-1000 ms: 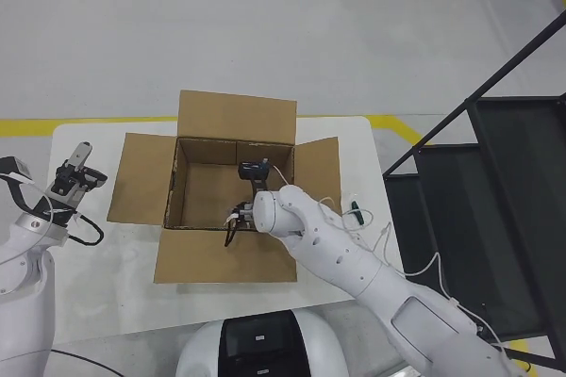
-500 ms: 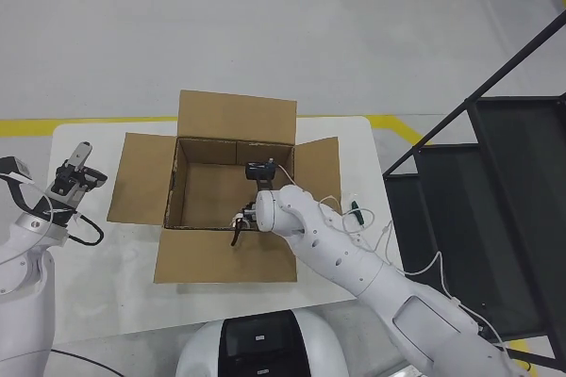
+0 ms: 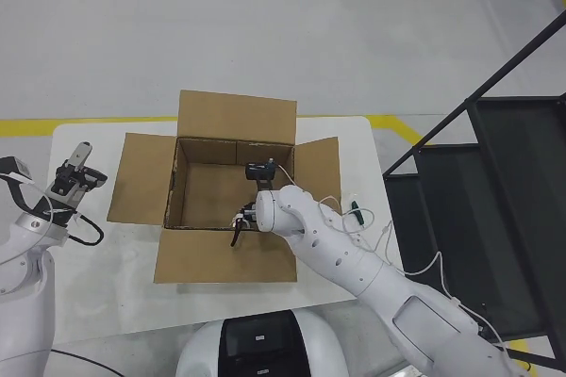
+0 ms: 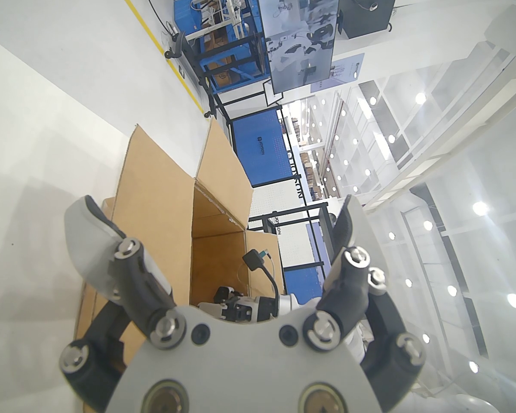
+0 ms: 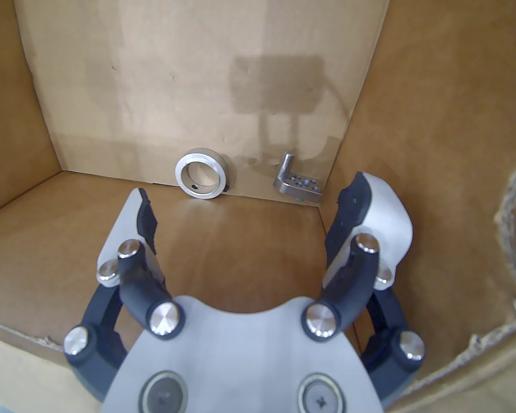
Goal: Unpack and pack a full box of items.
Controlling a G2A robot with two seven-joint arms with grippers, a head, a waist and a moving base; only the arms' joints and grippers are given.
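- Pale grey floor [image 3: 358,47] with a yellow line [image 3: 75,122] surrounds the white table [image 3: 85,283].
- Black metal steps [image 3: 509,188] stand well apart from the left tool [image 4: 218,217].
- Far ahead of that tool are a large screen [image 4: 301,23], blue racks [image 4: 193,14] and bright ceiling lights [image 4: 479,208].

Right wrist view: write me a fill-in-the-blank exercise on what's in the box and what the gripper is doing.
1. The cardboard box holds ____ metal parts: a ring and an L-shaped bracket.
2. Both parts sit on the box floor, right at the foot of its near ____.
3. On the right gripper, the fingers are ____ and hold nothing.

Missing words: two; wall; open.
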